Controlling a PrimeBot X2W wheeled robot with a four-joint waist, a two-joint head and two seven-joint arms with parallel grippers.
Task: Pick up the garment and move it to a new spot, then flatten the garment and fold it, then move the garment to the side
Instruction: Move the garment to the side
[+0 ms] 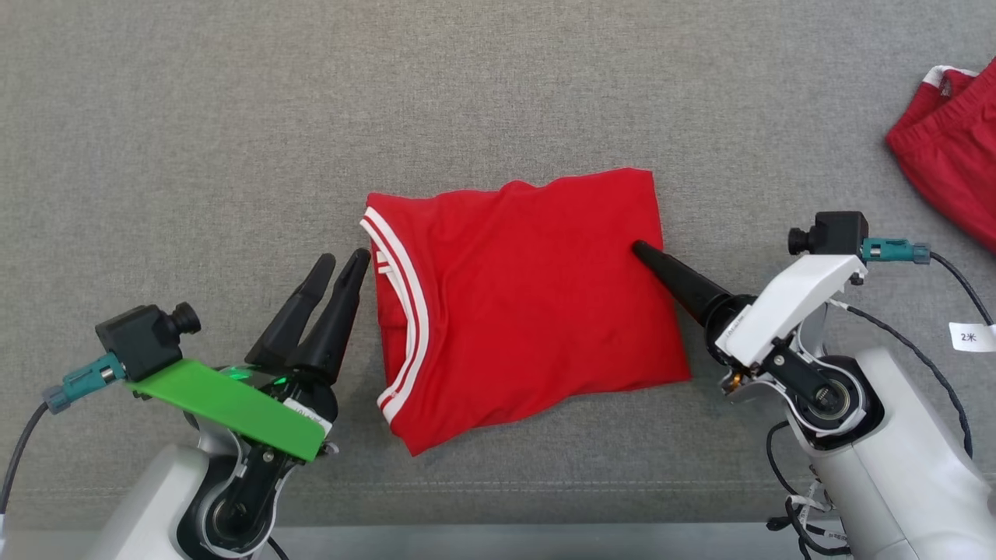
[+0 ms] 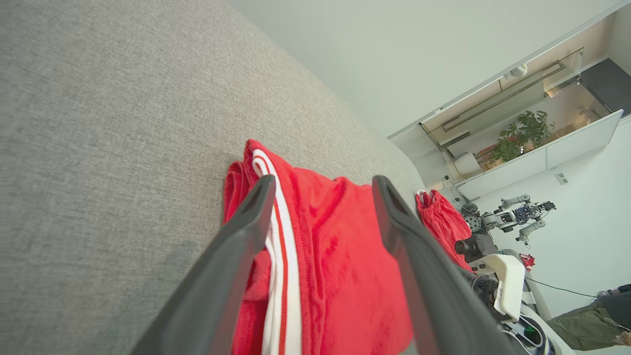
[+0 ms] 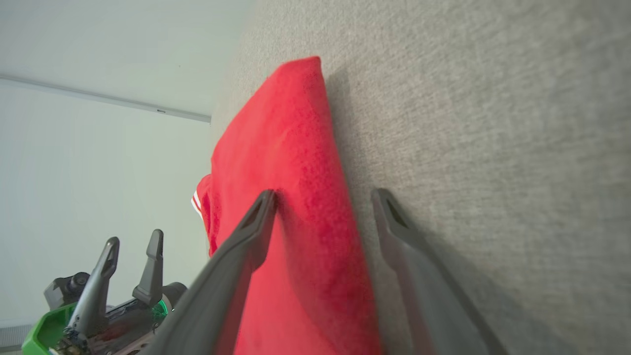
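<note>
Folded red garment [image 1: 529, 311] lies flat about mid-desk, a bit nearer the front edge, white-striped collar on its left side. The desk [image 1: 233, 117] is covered in grey fabric. My left gripper [image 1: 342, 260] is wide open with nothing in it, tips just beside the collar edge; I can't tell if they touch the cloth. In the left wrist view the left gripper [image 2: 324, 182] has both fingers spread, with the striped collar of the garment [image 2: 340, 246] showing between them on the desk [image 2: 98, 148]. My right gripper [image 1: 642, 250] is at the garment's right edge, turned on its side so I see one finger from the head, lying over the red cloth. In the right wrist view the right gripper [image 3: 324, 197] is wide open and straddles that edge: one finger sits on top of the garment [image 3: 291, 148], the other is down by the bare desk [image 3: 493, 123] just beside the cloth. Not clamped. I can't tell if the lower finger is under the fold. The left gripper [image 3: 134, 238] shows there too, past the garment. A second red garment [image 1: 949, 148] lies bunched at the far right corner, well apart. A person's sleeve [image 2: 581, 325] is off the desk.
</note>
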